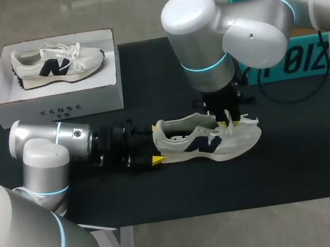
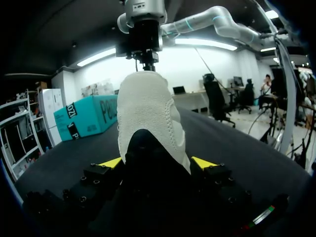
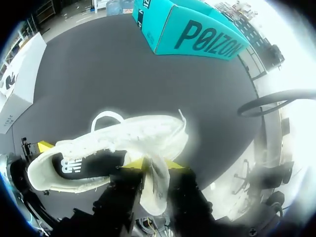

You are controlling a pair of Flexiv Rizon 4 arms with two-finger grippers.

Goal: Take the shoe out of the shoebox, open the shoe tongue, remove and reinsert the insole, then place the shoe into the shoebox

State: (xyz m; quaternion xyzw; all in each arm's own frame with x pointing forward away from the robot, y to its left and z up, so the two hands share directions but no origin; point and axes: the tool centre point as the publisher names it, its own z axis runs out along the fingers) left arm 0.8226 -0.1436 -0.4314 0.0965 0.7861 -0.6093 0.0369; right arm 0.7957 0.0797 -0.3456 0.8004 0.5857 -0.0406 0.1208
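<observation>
Head view: left gripper clamps the shoe by its heel. Over it, right gripper pinches the tongue.

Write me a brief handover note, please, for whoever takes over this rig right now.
Left claw: shut on the heel of the shoe.
Right claw: shut on the tongue.
Things: the shoe stands on its sole mid-table; the shoebox sits far left and holds a second shoe.
Done: shoe out of the box, tongue gripped.
Left: finish opening the tongue, remove and reinsert the insole, which looks to be inside, then box the shoe.
</observation>
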